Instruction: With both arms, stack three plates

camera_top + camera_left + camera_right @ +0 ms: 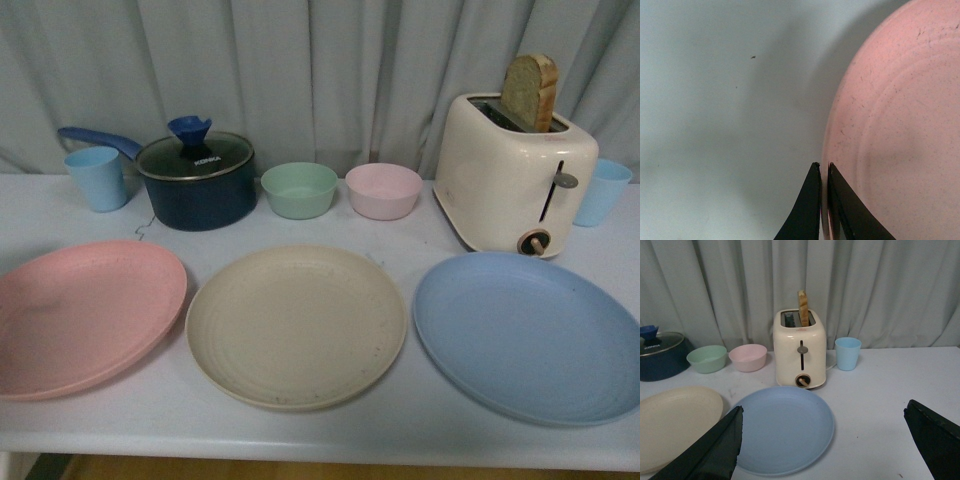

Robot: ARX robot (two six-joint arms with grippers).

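Note:
Three plates lie in a row near the table's front edge. The pink plate (85, 313) is at the left, the beige plate (296, 325) in the middle, the light blue plate (530, 333) at the right. No arm shows in the front view. In the left wrist view my left gripper (824, 166) is shut on the rim of the pink plate (900, 135). My right gripper (824, 415) hangs open above the table. The light blue plate (782, 427) lies by one of its fingers (715, 450), and the beige plate (675, 422) is beyond that.
Behind the plates stand a light blue cup (97, 177), a dark blue lidded pot (195, 178), a green bowl (299, 189), a pink bowl (383, 190), a cream toaster (512, 175) holding a bread slice (531, 92), and another blue cup (603, 191). A grey curtain hangs behind.

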